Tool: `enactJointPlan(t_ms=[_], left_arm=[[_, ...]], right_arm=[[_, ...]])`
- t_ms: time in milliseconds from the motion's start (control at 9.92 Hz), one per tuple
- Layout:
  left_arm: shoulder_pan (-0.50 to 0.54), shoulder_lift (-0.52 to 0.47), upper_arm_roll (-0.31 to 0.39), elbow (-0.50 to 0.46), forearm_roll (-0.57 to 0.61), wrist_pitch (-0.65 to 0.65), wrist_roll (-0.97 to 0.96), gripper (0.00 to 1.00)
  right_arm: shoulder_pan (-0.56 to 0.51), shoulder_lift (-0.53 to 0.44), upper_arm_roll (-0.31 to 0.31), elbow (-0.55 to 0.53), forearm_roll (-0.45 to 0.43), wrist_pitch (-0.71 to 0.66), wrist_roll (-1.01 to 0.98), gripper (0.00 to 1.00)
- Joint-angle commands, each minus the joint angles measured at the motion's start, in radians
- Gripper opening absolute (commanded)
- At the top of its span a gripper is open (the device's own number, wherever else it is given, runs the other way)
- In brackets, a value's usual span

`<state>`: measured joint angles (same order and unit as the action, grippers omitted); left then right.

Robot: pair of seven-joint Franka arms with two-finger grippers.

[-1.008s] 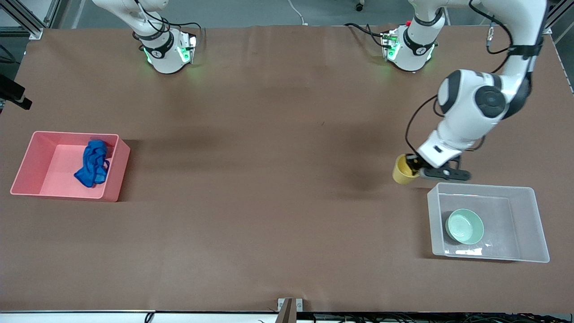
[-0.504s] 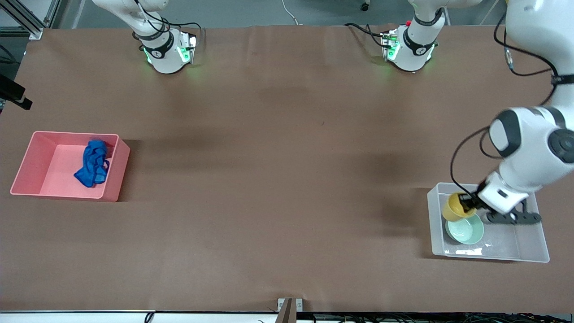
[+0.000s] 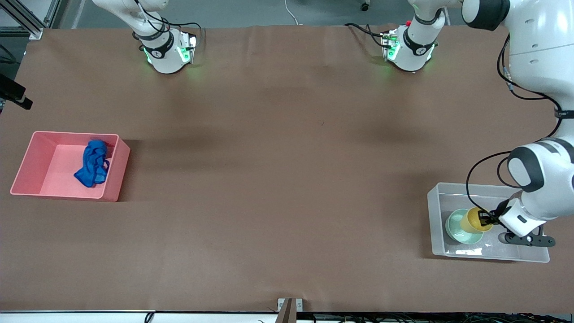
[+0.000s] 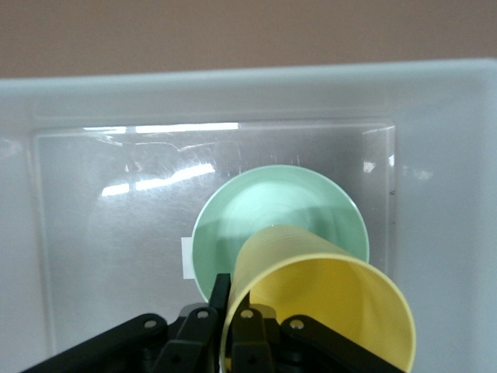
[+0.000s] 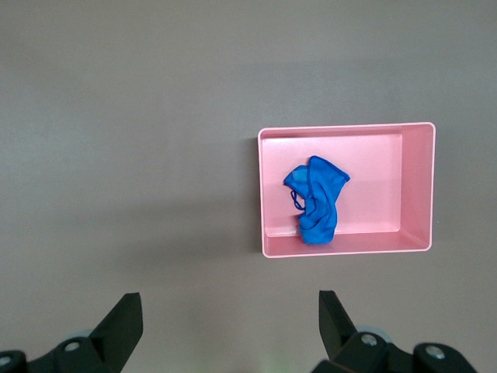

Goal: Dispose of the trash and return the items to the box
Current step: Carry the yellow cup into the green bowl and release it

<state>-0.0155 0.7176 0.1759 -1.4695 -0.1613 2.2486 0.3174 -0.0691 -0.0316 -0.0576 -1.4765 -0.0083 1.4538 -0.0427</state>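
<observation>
The cup [image 3: 475, 219] is held by the left hand [image 3: 485, 219], clamped on its rim, inside the box [image 3: 435, 224] at the left arm's end of the worktop [image 3: 287, 179]; the cup is tilted, its base lying over the rim of the bowl [image 3: 457, 229], which sits on the box floor; in the left wrist view the cup [image 4: 326, 299] is seen directly above the bowl [image 4: 264, 210], so a straight release would likely land it on or in the bowl; whether cup and bowl touch cannot be told. The rag [image 3: 93, 163] lies in the pink bin [image 3: 27, 166] at the right arm's end. The right hand [image 5: 229, 326] hangs high with fingers apart, waiting; its fingers are seen in its own wrist view and at the left edge of the front view, over bare worktop near the pink bin [image 5: 419, 186].
</observation>
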Motion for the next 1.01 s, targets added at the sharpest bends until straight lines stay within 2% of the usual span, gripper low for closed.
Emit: enactJointPlan(t_ms=[0, 101, 202, 303, 504, 605, 908], left_arm=[[0.009, 0.062, 0.005, 0.028, -0.044, -0.011, 0.023, 0.07], [0.008, 0.054, 0.007, 0.028, -0.067, -0.010, 0.023, 0.21], [0.008, 0.037, 0.007, 0.024, -0.061, -0.010, 0.020, 0.68], [0.003, 0.007, 0.007, 0.021, -0.058, -0.018, 0.019, 1.00], [0.003, -0.116, 0.007, -0.012, -0.054, -0.076, 0.029, 1.00], [0.005, -0.189, 0.007, -0.025, -0.038, -0.148, 0.101, 1.00], [-0.020, -0.405, -0.001, -0.063, -0.021, -0.369, 0.086, 1.00]], right_arm=[[-0.001, -0.001, 0.002, 0.005, -0.006, -0.010, -0.006, 1.00], [-0.001, -0.001, 0.002, 0.005, -0.006, -0.010, -0.006, 1.00], [-0.001, -0.001, 0.002, 0.005, -0.006, -0.010, -0.006, 1.00], [-0.001, -0.001, 0.002, 0.005, -0.006, -0.012, -0.006, 1.00], [-0.001, -0.001, 0.002, 0.005, -0.006, -0.012, -0.006, 1.00], [-0.001, -0.001, 0.002, 0.005, -0.006, -0.012, -0.006, 1.00], [-0.001, -0.001, 0.002, 0.005, -0.006, -0.016, -0.006, 1.00]])
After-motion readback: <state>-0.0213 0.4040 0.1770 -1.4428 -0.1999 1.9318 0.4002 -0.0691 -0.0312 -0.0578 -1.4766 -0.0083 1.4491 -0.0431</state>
